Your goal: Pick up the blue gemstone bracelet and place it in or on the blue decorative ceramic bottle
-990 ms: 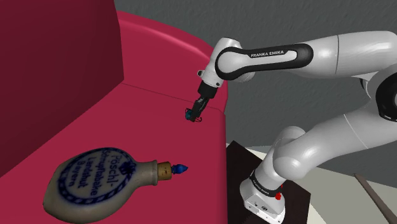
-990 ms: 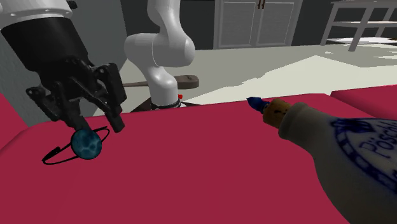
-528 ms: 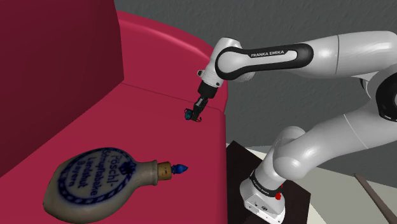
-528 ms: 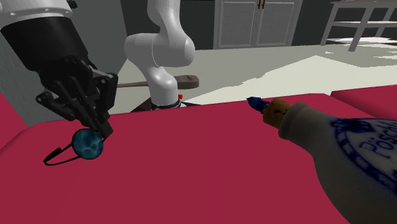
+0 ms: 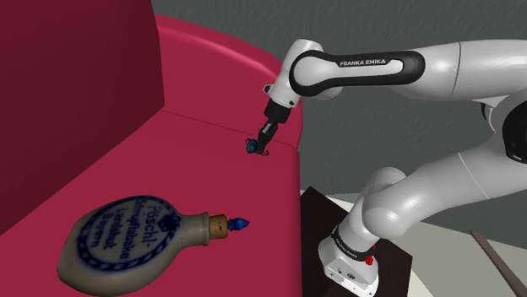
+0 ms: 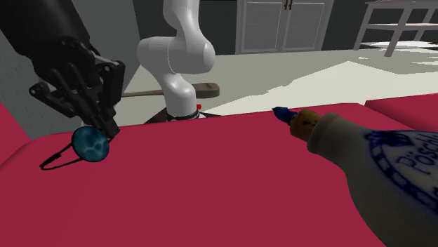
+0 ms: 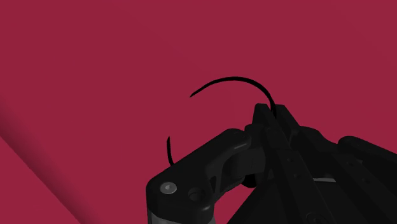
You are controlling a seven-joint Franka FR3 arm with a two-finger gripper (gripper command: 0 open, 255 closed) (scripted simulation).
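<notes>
Bracelet (image 6: pixel 92 144) lifted higher, clamped in tool (image 6: pixel 105 128).

The bottle (image 5: pixel 127 240) lies on its side on the seat (image 5: pixel 177 156), at the shoulder view's lower left. The bracelet (image 5: pixel 251 146), clasped in the hand (image 5: pixel 260 148), hangs well apart from it, near the seat's far right edge.

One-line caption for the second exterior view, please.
Pincer shut on the blue-stone bracelet; blue-marked bottle lies on the red cushion.
</notes>
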